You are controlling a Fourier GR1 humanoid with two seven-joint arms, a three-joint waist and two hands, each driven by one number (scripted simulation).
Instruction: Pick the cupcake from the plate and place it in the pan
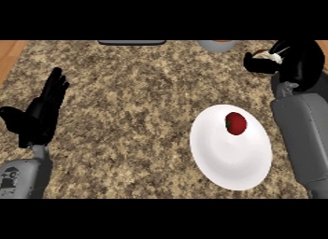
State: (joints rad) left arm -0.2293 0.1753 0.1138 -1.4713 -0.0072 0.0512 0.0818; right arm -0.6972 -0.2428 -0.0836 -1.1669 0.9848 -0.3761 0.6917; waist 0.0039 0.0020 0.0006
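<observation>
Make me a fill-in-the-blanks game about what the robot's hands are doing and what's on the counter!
1. The red fruit lies on the white ____.
2. The right hand has its fingers curled round the ____.
3. The ____ hand rests open, fingers up, holding nothing.
4. The plate sits nearer the robot's ____ arm.

Missing words: plate; cupcake; left; right

Kitchen: granite counter [139,93], plate [228,163].
</observation>
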